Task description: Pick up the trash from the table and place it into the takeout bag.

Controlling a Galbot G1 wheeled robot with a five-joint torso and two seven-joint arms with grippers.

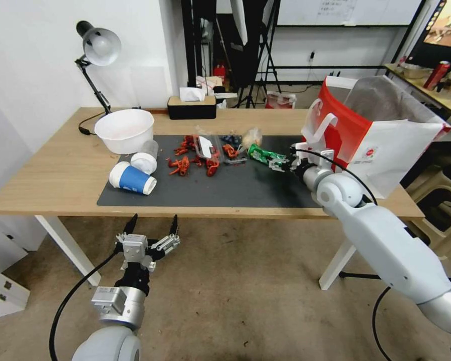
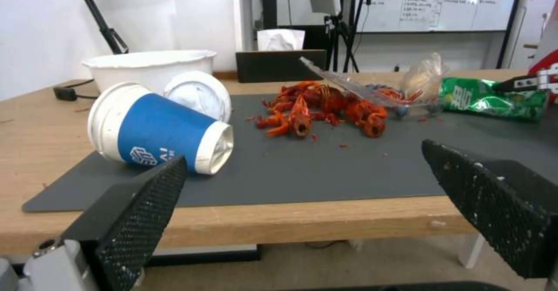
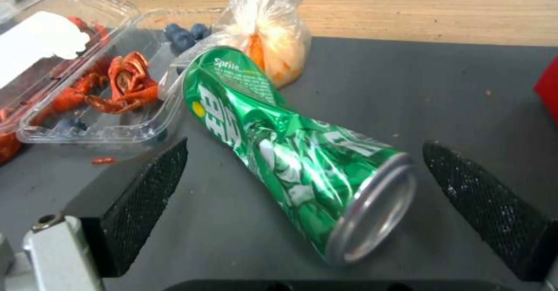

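Note:
On the table's [image 1: 50, 185] dark mat [image 1: 235, 190] the trash lies spread out. A crushed green can [image 1: 262, 154] [image 3: 279, 151] rests on its side between the fingers of my right gripper [image 1: 285, 164] [image 3: 305, 151], which is open around it with gaps on both sides. A blue paper cup [image 1: 132, 179] [image 2: 157, 132] lies tipped over beside a small clear lidded cup [image 1: 145, 157] [image 2: 198, 93] and a white bowl [image 1: 124, 129] [image 2: 148, 66]. A crumpled clear wrapper [image 1: 252, 136] [image 3: 267, 34] sits behind the can. The takeout bag [image 1: 386, 135] stands open at the table's right end. My left gripper [image 1: 153, 228] [image 2: 302, 164] hangs open below the front edge.
Red crayfish shells [image 1: 195, 158] [image 2: 320, 106] and a clear clamshell box [image 1: 220, 148] [image 3: 76, 86] lie mid-mat. A desk lamp [image 1: 97, 50] and a black tissue box [image 1: 191, 106] stand at the back edge. Stools [image 1: 441, 210] stand right of the table.

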